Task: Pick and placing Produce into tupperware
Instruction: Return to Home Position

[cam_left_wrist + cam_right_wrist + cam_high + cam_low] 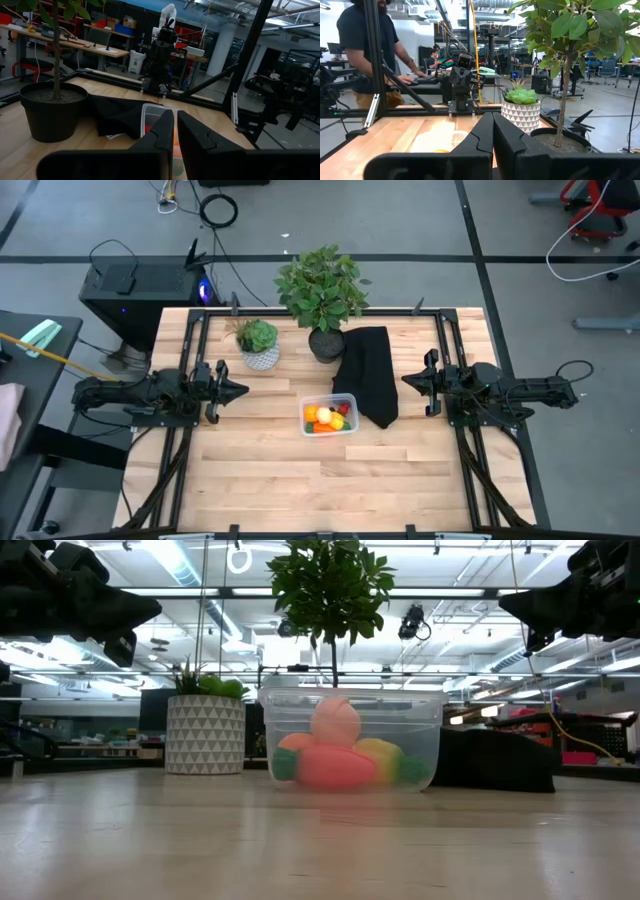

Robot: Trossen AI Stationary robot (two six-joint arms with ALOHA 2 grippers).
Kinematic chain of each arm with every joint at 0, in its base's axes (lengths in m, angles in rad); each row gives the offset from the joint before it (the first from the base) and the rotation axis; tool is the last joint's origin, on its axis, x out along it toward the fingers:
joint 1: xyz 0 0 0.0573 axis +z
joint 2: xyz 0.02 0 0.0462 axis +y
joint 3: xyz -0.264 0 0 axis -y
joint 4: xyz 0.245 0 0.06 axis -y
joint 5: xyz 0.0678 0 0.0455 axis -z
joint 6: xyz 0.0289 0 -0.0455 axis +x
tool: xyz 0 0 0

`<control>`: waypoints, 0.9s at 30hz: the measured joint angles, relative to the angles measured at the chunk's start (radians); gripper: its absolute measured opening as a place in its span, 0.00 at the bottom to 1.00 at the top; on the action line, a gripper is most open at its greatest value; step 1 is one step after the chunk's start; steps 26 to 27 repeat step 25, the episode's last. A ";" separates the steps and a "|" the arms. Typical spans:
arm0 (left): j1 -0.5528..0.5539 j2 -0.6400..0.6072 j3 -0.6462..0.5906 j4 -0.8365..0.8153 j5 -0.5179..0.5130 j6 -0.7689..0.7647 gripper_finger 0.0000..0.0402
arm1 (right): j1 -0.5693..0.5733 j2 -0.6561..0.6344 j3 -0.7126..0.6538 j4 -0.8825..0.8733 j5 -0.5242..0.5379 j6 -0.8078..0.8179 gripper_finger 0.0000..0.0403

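Tupperware [330, 397] sits mid-table in the high view, with the produce [328, 419] piled inside it. A black cloth [368, 375] lies just right of it. A white patterned pot [260, 358] and a dark pot [325, 345] with a leafy plant stand on its far side. The left gripper [235, 390] hangs well to the left of the container and the right gripper [407, 380] well to the right. The 2 grippers point toward each other.

In the low view a peach-coloured ball [335, 722] tops the heap, above a reddish-orange piece [335, 768], with a yellow piece [380, 755] on the right. Both arms hang high at the upper corners.

In the left wrist view the left gripper's fingers [160, 135] are drawn together to a thin slit and grasp nothing. The container is beyond them, beside the cloth.

In the right wrist view the right gripper's fingers [507, 137] are pressed together and empty. A person [365, 45] stands beyond the table's far-left frame.
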 joint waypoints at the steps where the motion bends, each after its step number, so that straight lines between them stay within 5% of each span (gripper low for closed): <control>1: 0.000 0.000 0.000 0.000 0.000 0.000 0.07 | 0.000 0.000 0.000 0.000 0.000 0.000 0.02; 27: 0.000 0.000 0.000 0.000 0.000 0.000 0.06 | 0.000 0.000 0.000 0.000 0.000 0.000 0.02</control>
